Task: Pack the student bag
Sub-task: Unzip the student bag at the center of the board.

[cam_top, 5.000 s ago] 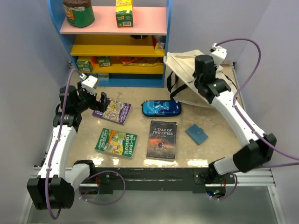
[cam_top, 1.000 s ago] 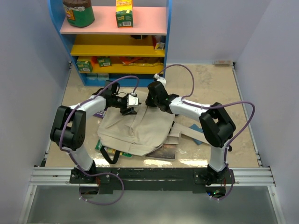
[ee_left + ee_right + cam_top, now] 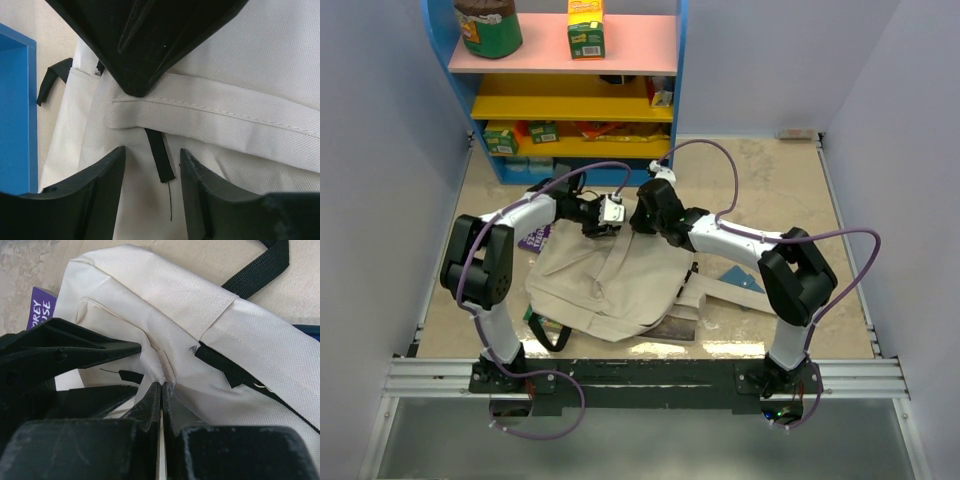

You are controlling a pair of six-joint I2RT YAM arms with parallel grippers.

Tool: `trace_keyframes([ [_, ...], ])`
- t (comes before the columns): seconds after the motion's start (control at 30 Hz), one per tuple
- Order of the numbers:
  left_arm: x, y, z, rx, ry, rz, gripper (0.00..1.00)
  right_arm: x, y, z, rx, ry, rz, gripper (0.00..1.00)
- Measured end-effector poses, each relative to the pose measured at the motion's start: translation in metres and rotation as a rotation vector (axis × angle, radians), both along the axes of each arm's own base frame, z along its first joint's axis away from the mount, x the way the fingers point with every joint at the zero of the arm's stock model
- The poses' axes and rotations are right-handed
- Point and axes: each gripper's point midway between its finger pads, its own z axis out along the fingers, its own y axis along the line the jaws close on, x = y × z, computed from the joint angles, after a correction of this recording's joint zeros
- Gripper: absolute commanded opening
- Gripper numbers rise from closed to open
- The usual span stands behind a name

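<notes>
Canvas fold of the bag [image 3: 200, 305] is pinched in the right jaws, shut tight. The left jaws gape just beside, holding nothing. The bag sprawls mid-table [image 3: 770, 180] over books [image 3: 672, 325]. So thin a pinch may slip under a lift, or the crowded jaws may collide.

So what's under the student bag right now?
Corners of a green book, a purple book and a dark book poke out from beneath the student bag; anything else underneath is covered by the canvas.

student bag [image 3: 610, 285] | moved from far-right corner to centre | now covers books [image 3: 672, 328]
</notes>
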Motion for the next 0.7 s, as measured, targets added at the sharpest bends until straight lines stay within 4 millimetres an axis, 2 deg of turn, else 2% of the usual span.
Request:
trace_keyframes([
  [0.07, 0.002, 0.0, 0.0, 0.002, -0.007, 0.004, 0.39, 0.0, 0.0, 0.0, -0.001, 0.0, 0.0, 0.0],
  [0.1, 0.003, 0.0, 0.0, 0.003, -0.013, 0.008, 0.3, 0.0, 0.0, 0.0, 0.0, 0.0, 0.0, 0.0],
  [0.2, 0.007, 0.0, 0.0, 0.01, -0.03, 0.016, 0.14, 0.0, 0.0, -0.001, -0.001, 0.0, -0.001, 0.0],
  [0.43, 0.003, 0.001, -0.003, 0.039, -0.037, 0.009, 0.0, -0.001, -0.002, -0.003, -0.007, 0.003, -0.004, 0.0],
  [0.57, -0.011, 0.007, 0.0, 0.053, -0.03, 0.001, 0.0, 0.0, -0.003, -0.003, -0.014, -0.002, -0.013, 0.0],
  [0.7, -0.028, 0.012, 0.017, 0.049, -0.052, 0.0, 0.0, 0.003, -0.005, -0.001, -0.018, -0.008, -0.025, 0.0],
])
